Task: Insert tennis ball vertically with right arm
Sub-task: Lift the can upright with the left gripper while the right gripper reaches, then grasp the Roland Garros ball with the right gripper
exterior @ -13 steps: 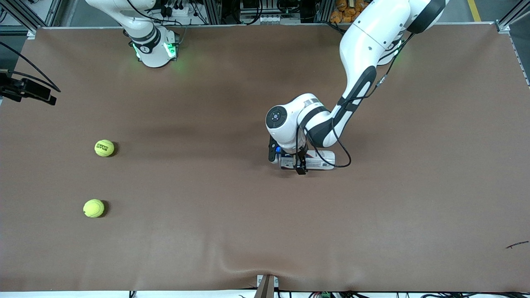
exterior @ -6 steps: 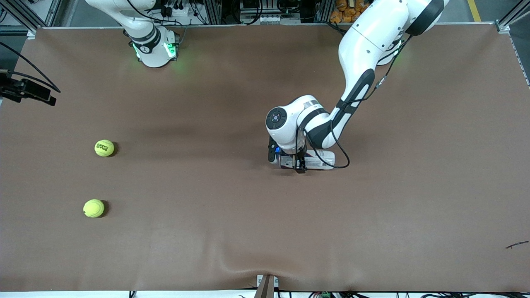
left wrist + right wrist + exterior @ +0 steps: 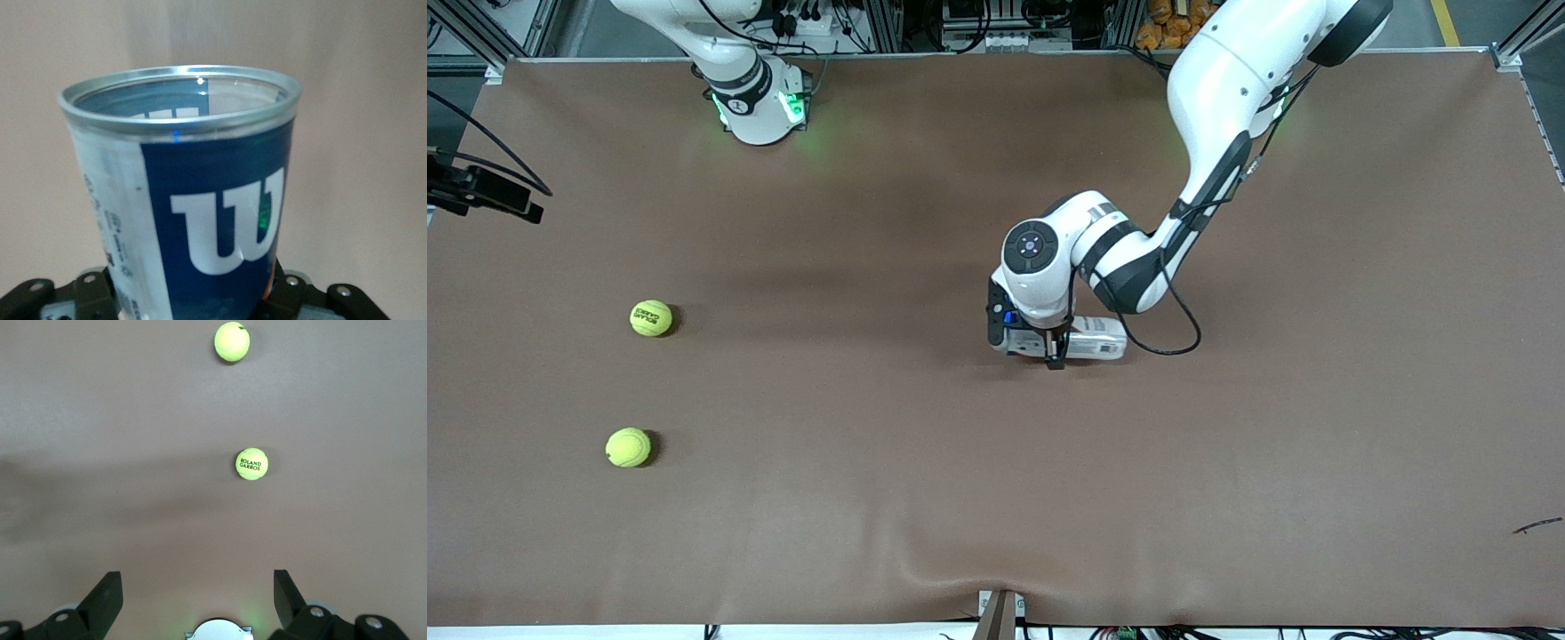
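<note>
My left gripper (image 3: 1052, 348) is shut on a blue and white Wilson tennis ball can (image 3: 1089, 342) at mid table, the can lying roughly level. In the left wrist view the can (image 3: 200, 200) fills the picture, its open metal rim (image 3: 180, 117) away from the jaws and nothing visible inside. Two yellow tennis balls lie toward the right arm's end of the table: a printed one (image 3: 651, 317) and a plain one (image 3: 629, 447) nearer the front camera. My right gripper (image 3: 197, 580) is open and empty high over the table, looking down on the printed ball (image 3: 251, 464) and the plain ball (image 3: 232, 341).
Brown cloth covers the table (image 3: 871, 498). The right arm's base (image 3: 758, 102) stands at the table's back edge, its hand at the edge of the front view. My right gripper (image 3: 480, 191) juts in at the table's edge near the right arm's end.
My left arm has shifted the can slightly toward the right arm's end, and its wrist has turned; the can looks shorter from the front. The balls have not moved.
</note>
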Robot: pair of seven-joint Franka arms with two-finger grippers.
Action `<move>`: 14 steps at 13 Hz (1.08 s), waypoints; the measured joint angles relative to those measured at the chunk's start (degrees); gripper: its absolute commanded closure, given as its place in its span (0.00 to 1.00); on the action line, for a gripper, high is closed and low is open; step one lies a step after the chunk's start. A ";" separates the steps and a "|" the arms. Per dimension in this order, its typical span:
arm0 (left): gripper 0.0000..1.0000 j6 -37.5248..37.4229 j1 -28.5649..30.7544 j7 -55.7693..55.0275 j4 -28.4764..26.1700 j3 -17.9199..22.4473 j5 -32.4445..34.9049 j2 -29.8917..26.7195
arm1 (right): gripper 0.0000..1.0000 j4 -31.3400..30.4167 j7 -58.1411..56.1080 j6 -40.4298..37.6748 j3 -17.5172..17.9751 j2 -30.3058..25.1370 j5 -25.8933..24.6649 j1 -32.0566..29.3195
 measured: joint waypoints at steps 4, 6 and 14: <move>0.25 5.29 0.27 4.06 2.94 -0.52 -10.85 -0.49 | 0.00 -0.16 -0.02 -0.36 0.04 0.10 0.00 -0.20; 0.25 10.78 0.48 7.03 2.93 -0.68 -15.31 -0.42 | 0.00 -0.51 -0.02 -0.42 0.02 0.59 -0.02 -0.67; 0.28 31.97 0.20 14.33 2.60 -5.47 -33.18 1.83 | 0.00 -1.59 -0.02 6.93 -0.01 15.40 -0.62 -2.87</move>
